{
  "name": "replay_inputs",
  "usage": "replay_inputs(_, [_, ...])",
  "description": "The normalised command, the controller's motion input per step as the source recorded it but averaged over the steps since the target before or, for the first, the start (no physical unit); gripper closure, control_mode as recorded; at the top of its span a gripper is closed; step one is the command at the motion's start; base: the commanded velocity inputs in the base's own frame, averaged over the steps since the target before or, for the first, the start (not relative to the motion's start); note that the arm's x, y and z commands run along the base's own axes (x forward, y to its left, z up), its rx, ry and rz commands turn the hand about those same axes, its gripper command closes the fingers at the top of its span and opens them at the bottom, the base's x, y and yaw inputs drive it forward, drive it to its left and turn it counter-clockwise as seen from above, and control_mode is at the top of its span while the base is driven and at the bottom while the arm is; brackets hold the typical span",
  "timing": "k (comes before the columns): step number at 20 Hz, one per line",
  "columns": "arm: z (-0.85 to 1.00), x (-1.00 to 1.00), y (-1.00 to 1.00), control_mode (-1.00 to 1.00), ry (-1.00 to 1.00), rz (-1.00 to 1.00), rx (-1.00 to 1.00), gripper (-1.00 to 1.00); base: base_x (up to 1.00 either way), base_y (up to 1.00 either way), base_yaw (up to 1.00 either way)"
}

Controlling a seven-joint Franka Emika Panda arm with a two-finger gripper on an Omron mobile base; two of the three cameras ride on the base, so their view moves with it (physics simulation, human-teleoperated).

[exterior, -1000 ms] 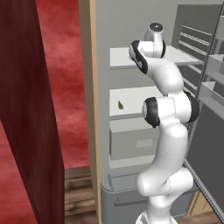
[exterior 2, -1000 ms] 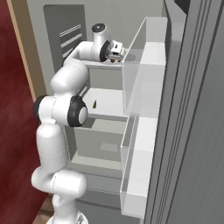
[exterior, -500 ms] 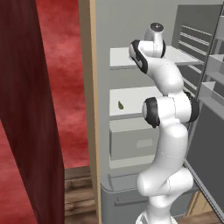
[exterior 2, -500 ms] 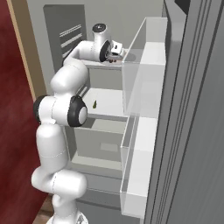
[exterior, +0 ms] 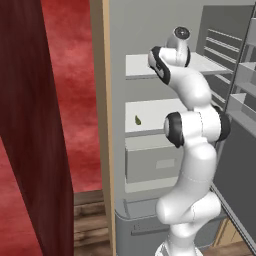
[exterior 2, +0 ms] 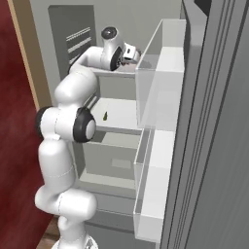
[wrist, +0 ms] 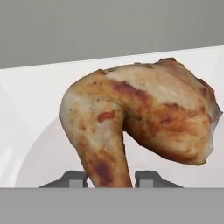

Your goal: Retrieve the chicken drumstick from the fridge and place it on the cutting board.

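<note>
Chicken drumstick (wrist: 144,113) lies on the upper white shelf (exterior: 145,67) inside the fridge (exterior: 150,30), its narrow end between the two fingertips of the gripper (wrist: 108,178), jaws spread either side, contact not discernible

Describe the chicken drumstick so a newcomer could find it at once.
Start at the open grey fridge and go to its top white shelf, where the arm reaches in. There, between the fingertips of the gripper, lies the chicken drumstick: glossy, golden-brown, lumpy, far bigger than the tiny dark green item one shelf below.
</note>
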Motion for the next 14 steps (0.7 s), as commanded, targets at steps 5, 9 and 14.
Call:
replay_inputs(5, [0.35, -0.29, 0.0, -1.0, -0.29, 0.0, 0.0, 1.0, 0.0, 0.0, 0.0])
replay_inputs(9, [0.23, -0.38, 0.0, -1.0, -0.21, -0.04, 0.0, 1.0, 0.0, 0.0, 0.0])
replay_inputs(14, [0.12, -0.51, 0.0, -1.0, -0.17, -0.04, 0.0, 1.0, 0.0, 0.0, 0.0])
